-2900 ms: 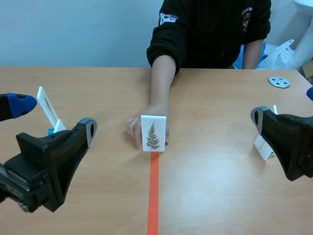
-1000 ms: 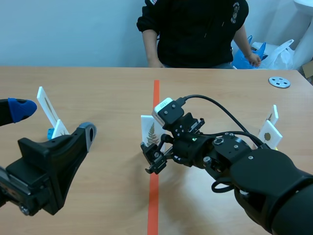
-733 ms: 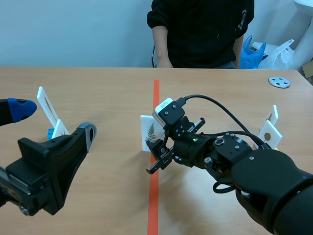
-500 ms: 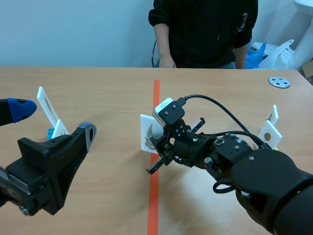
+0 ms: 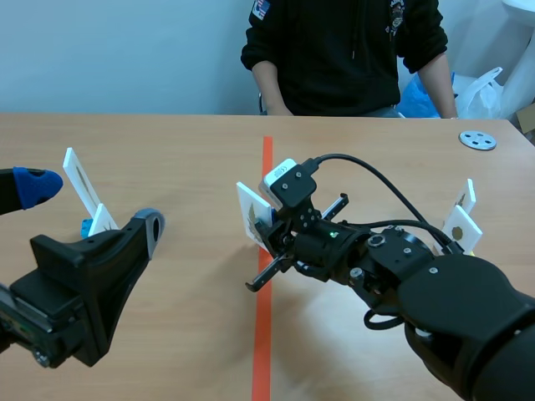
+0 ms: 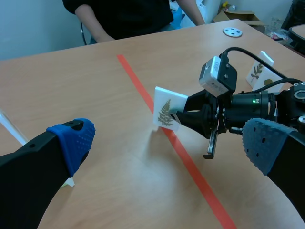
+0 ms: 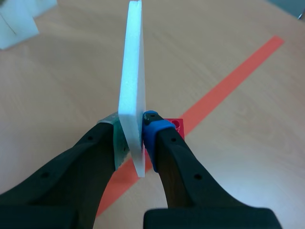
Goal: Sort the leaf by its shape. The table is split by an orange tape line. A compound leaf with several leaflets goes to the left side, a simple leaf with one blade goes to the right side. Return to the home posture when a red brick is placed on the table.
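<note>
Right wrist view: my right pincer (image 7: 135, 143) clamps the card (image 7: 131, 67), a compound fern bound leftward; my left pincer (image 6: 169, 143) stands apart.

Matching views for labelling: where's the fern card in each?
Scene: fern card at centre, tilted, at the orange tape line.
Left wrist: card ahead of the left gripper's open jaws, beside the tape.
Right wrist: card edge-on, clamped in the right gripper's jaws.
Shared landmark: orange tape line.
</note>
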### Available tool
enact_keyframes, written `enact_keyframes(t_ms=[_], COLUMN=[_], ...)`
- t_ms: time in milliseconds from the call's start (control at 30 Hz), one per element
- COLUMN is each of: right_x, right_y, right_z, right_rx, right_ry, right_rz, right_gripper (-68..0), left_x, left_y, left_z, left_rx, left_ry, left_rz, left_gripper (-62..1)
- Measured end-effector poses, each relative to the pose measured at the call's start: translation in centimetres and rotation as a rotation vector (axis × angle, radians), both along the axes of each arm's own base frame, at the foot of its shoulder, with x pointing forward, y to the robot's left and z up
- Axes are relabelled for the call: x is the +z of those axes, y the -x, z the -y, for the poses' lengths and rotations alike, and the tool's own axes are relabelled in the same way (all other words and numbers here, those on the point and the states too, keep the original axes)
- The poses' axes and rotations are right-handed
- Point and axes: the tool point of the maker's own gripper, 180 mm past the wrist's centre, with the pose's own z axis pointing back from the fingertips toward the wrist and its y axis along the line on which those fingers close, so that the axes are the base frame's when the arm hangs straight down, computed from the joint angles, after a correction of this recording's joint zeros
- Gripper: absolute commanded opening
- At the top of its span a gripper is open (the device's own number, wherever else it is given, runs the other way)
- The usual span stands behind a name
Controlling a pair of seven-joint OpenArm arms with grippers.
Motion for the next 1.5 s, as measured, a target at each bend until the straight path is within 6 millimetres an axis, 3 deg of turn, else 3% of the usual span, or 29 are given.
enact_keyframes(t_ms=[133, 233, 433, 667, 967, 1100, 1200, 1400, 1500], right_x=[3.5, 6.6, 10.9, 14.1, 15.9, 15.2, 13.6, 7.4, 5.3], right_y=[0.1, 0.1, 1.6, 3.7, 5.6, 6.0, 5.9, 5.6, 5.0], right_z=[1.2, 3.6, 8.1, 12.1, 16.5, 17.7, 18.6, 21.6, 22.6], right_rx=[-0.036, -0.103, -0.194, -0.255, -0.356, -0.396, -0.436, -0.572, -0.618], right_ry=[-0.056, -0.129, -0.185, -0.191, -0.177, -0.152, -0.153, -0.179, -0.197], right_rz=[0.060, 0.087, 0.120, 0.126, 0.112, 0.091, 0.055, -0.078, -0.115], right_gripper=[-64.0, -64.0, -64.0, -64.0, -64.0, -64.0, -64.0, -64.0, -64.0], left_x=[0.0, 0.0, 0.0, 0.0, 0.0, 0.0, 0.0, 0.0, 0.0], left_y=[0.0, 0.0, 0.0, 0.0, 0.0, 0.0, 0.0, 0.0, 0.0], left_z=[0.0, 0.0, 0.0, 0.0, 0.0, 0.0, 0.0, 0.0, 0.0], left_rx=[0.000, 0.000, 0.000, 0.000, 0.000, 0.000, 0.000, 0.000, 0.000], left_ry=[0.000, 0.000, 0.000, 0.000, 0.000, 0.000, 0.000, 0.000, 0.000], left_rz=[0.000, 0.000, 0.000, 0.000, 0.000, 0.000, 0.000, 0.000, 0.000], left_gripper=[1.4, 1.4, 1.4, 1.4, 1.4, 1.4, 1.4, 1.4, 1.4])
